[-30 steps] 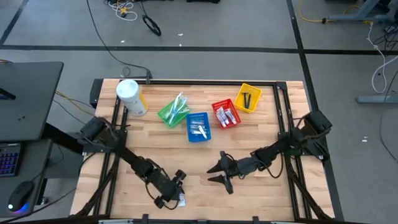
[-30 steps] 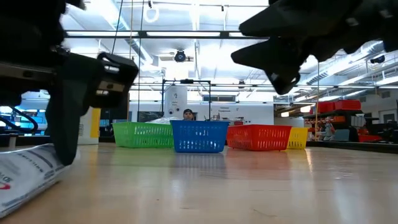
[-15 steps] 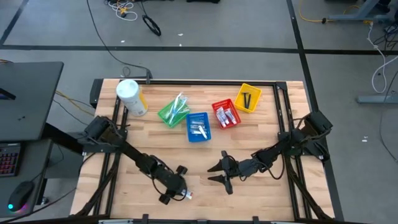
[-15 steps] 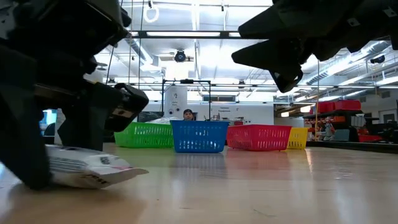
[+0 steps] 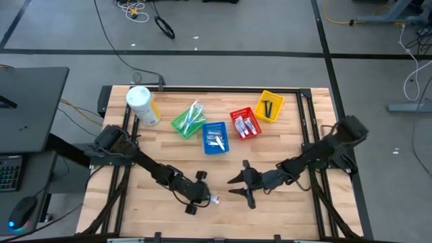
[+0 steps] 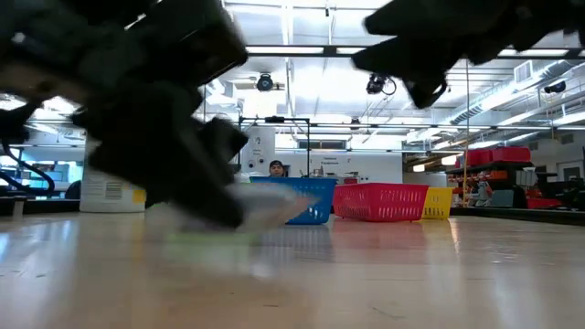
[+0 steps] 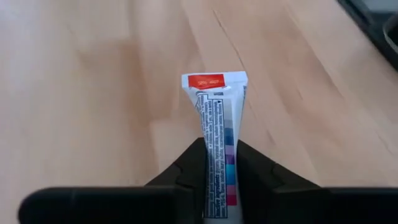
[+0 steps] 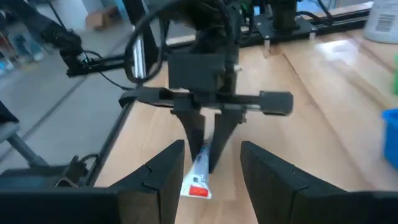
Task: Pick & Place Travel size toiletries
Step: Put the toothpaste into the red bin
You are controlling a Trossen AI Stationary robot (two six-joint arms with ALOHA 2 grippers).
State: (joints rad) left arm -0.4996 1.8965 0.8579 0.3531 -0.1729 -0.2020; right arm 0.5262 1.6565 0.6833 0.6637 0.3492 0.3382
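In the low view the left gripper [image 6: 196, 187] is a dark blur covering the green basket and part of the blue basket [image 6: 306, 196]. The tube [image 7: 217, 143] is cut off by the left wrist view's lower edge. Items inside the baskets can be seen from above.

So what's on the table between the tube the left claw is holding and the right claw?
Nothing, just bare wood. In the high view the white tube sticks out of the left gripper, and the stretch to the open right gripper is empty.
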